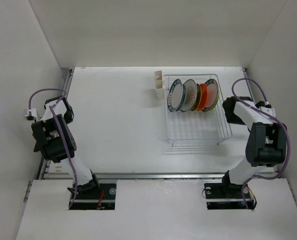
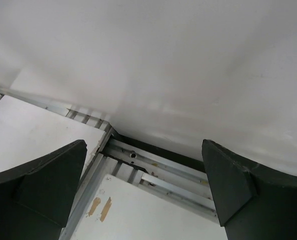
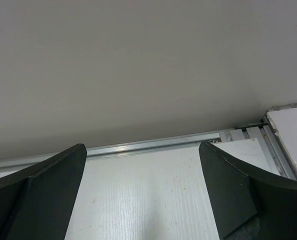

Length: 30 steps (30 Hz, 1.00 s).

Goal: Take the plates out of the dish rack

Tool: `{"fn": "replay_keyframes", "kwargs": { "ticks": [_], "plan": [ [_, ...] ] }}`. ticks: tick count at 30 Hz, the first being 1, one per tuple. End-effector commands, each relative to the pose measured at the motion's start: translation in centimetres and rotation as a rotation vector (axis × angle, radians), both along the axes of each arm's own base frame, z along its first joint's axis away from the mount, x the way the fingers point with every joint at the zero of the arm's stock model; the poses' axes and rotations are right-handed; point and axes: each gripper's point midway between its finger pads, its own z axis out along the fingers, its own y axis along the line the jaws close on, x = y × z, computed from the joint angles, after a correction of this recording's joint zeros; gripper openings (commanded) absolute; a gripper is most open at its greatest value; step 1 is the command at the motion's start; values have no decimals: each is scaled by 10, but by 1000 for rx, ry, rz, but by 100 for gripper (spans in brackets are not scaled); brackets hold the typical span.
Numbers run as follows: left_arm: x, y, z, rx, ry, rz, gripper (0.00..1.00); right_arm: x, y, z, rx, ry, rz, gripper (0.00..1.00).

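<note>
The plates (image 1: 193,95) overlap from above, but the leftmost one, white with a dark teal rim, the patterned white one beside it and the pinkish one at the right end show their faces. The rest are slivers: brownish, then orange. They stand on edge at the far end of the dish rack (image 1: 198,131), near the table's (image 1: 118,120) far right corner, with a cream cup (image 1: 159,82) beside the rack's far left corner. The left gripper (image 2: 143,172) and right gripper (image 3: 141,170) both gape wide, holding nothing.

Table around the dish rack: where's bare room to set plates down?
Bare: the table between the dish rack and left arm, and the strip at the rack's near edge. Crowded: the rack's far end, packed with plates; the right arm flanks its right side.
</note>
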Motion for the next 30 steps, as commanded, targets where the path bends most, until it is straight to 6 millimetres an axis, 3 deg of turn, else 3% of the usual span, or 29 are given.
{"fn": "replay_keyframes", "kwargs": {
  "ticks": [1, 9, 13, 15, 18, 20, 22, 24, 25, 26, 27, 28, 29, 30],
  "plan": [
    [-30, -8, 35, -19, 171, -7, 100, -7, -4, 16, -64, 1, 15, 100],
    [-30, -8, 35, -19, 171, -7, 100, -7, -4, 16, -64, 1, 15, 100],
    [-22, -9, 41, -10, 191, -41, 100, -13, -3, 32, -69, -67, 13, 100],
    [-12, -5, 61, 11, 235, -83, 100, -15, -3, 46, -68, -68, 15, 100],
    [12, -10, 104, 38, 314, -176, 100, -15, -3, 87, -59, -81, 20, 100],
    [15, -16, 131, 101, 295, -218, 100, -7, 2, 116, -11, -161, 34, 100],
    [29, -34, 172, 195, 276, -311, 100, -6, 7, 132, 26, -196, 54, 100],
    [40, -52, 193, 216, 271, -379, 100, -7, 12, 148, 93, -268, 79, 100],
    [52, -71, 211, 236, 226, -452, 100, -6, 14, 154, 107, -265, 98, 100],
    [58, -82, 219, 235, 254, -495, 100, 0, 18, 152, 156, -242, 142, 100],
    [64, -94, 226, 240, 250, -539, 100, 20, 21, 175, 160, -363, 216, 100],
    [70, -106, 231, 232, 253, -582, 100, 24, 26, 177, 164, -137, 348, 100],
    [87, -131, 236, 205, 179, -666, 100, 41, 35, 184, 169, -96, 493, 100],
    [92, -142, 236, 142, 351, -727, 100, 77, 72, 167, 251, -55, 814, 100]
  ]
}}
